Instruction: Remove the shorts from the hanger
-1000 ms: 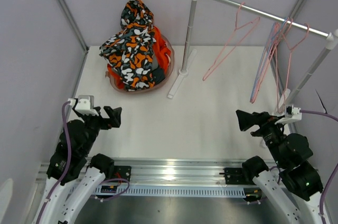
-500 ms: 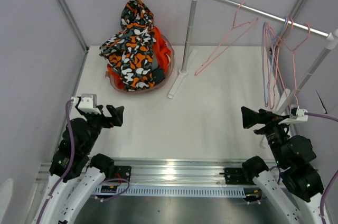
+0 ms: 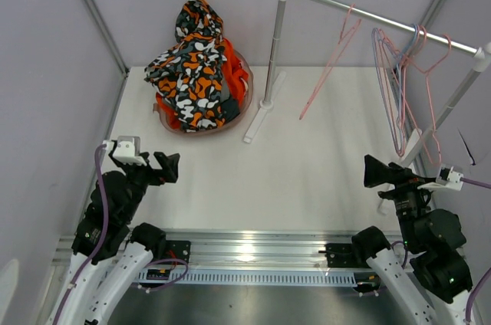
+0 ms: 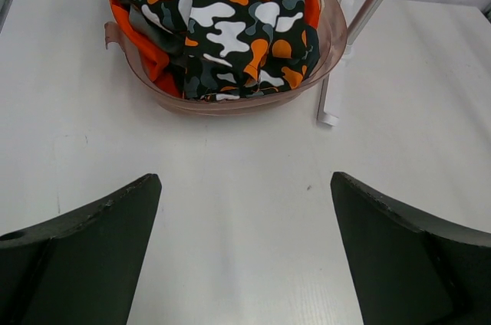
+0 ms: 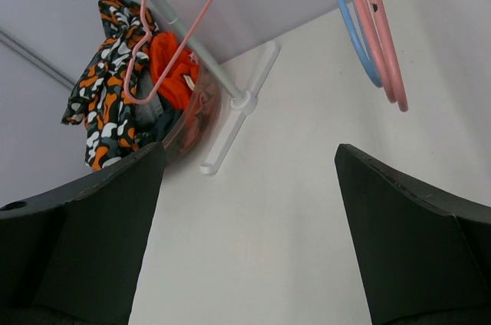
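Farther to the right goes the right gripper (image 3: 369,172), raised slightly compared with a moment ago, and the bare hangers behind it have swung: the lone pink hanger (image 3: 330,70) now hangs more steeply, and the bunch of hangers (image 3: 390,95) at the far right end has drifted leftward along the bar. The left gripper (image 3: 173,168) has hardly shifted. Its fingers (image 4: 84,264) are spread wide, with nothing but bare table between them. The right gripper's fingers (image 5: 77,241) are spread just as wide, empty and touching nothing, held above the table with the hangers up ahead. The shorts (image 3: 196,64) are off the hangers and heaped in a pinkish see-through bowl (image 3: 244,101) at the far left of the table. The orange, black, white and grey blotched pair is piled on top and spills over the rim, with plain orange and a dark grey fold showing beneath. From the right wrist, a blue hanger (image 5: 349,26) shows among the pink ones. The white table (image 3: 307,179) is smooth and matt, with the rack's foot standing just beside the bowl. Pale lilac walls (image 3: 153,3) close it in on three sides, and a metal rail (image 3: 245,252) runs along the near edge where the arms are bolted.
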You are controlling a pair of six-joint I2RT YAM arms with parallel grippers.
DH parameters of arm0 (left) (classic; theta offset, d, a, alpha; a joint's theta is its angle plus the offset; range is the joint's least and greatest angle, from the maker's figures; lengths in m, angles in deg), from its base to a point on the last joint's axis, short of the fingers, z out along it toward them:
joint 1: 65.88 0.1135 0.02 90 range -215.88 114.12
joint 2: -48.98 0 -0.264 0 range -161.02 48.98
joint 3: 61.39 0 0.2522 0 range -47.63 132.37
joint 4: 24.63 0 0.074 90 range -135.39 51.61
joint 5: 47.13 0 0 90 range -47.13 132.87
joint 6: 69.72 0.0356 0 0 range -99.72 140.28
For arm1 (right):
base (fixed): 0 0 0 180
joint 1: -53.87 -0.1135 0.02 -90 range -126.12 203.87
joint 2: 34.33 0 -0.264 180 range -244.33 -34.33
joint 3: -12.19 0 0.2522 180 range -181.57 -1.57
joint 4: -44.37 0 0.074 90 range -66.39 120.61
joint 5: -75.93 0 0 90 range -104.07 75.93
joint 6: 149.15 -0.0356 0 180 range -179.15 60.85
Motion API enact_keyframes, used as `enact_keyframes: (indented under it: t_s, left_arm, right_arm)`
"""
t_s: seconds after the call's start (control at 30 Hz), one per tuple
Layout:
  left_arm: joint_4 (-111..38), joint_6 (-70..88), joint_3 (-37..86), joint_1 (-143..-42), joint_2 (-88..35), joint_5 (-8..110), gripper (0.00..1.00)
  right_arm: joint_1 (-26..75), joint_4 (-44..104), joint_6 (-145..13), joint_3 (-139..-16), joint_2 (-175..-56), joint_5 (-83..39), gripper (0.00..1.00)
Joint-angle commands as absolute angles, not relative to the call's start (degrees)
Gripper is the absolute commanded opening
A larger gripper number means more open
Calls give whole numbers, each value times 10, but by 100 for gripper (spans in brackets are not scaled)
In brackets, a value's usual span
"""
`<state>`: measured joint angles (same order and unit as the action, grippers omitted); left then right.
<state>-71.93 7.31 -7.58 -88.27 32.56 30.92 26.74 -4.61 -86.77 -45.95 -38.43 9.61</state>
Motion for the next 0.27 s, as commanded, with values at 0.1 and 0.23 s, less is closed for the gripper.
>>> enact_keyframes:
  t_s: [0.1, 0.23]
  left_arm:
    - [-706, 78, -78, -886, 337, 290, 99]
    - [-706, 78, -53, -886, 333, 290, 99]
  right_arm:
    - [266, -38, -897, -467, -384, 132, 99]
    - [267, -23, -879, -462, -388, 114, 99]
